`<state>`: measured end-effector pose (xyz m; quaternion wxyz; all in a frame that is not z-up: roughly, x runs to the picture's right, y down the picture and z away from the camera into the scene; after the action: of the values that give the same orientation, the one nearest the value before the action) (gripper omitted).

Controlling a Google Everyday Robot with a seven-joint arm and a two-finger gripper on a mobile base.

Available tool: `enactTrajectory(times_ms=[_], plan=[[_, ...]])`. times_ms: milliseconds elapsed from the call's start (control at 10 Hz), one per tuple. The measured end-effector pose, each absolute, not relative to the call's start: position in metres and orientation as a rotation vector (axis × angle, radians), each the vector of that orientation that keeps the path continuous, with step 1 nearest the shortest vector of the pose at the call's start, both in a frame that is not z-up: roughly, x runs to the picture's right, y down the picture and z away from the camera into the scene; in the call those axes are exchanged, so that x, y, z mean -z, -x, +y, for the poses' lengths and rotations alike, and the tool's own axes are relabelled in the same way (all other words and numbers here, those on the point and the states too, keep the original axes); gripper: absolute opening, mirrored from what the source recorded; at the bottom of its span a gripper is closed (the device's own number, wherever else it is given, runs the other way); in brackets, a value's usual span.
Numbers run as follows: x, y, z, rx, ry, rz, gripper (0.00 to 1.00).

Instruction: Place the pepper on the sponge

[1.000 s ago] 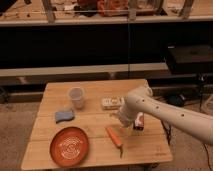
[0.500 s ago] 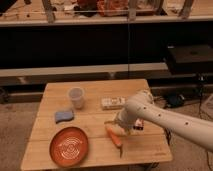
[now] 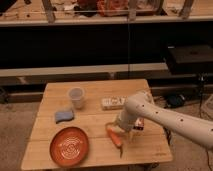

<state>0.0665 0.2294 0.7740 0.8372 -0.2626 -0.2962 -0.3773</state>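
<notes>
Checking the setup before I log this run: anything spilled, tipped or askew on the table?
Nothing stands out. The cup stands upright, the plate, sponge and box lie flat, and the pepper lies on the table by the gripper.

The hand point(image 3: 125, 132) sits over the bench's point(image 3: 95, 125) 5 o'clock part, at the pepper's point(image 3: 115, 140) 11 o'clock end, mostly covered by the pale wrist. The arm point(image 3: 170, 117) is cut off by the picture's edge at 4 o'clock. The arm hides the white box's point(image 3: 111, 103) 3 o'clock end, and the box's print is too small to read.
</notes>
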Motion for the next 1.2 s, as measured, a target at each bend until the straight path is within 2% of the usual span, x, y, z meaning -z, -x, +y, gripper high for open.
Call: enactTrajectory(times_ms=[400, 800, 1000, 1200], plan=[[-0.768, -0.051, 0.237, 1.050, 0.469, -0.673, 0.80], [-0.761, -0.031, 0.246, 1.535, 0.277, -0.751, 0.80], [-0.762, -0.022, 0.252, 1.662, 0.268, -0.731, 0.80], [-0.772, -0.017, 0.260, 1.690, 0.322, -0.688, 0.77]])
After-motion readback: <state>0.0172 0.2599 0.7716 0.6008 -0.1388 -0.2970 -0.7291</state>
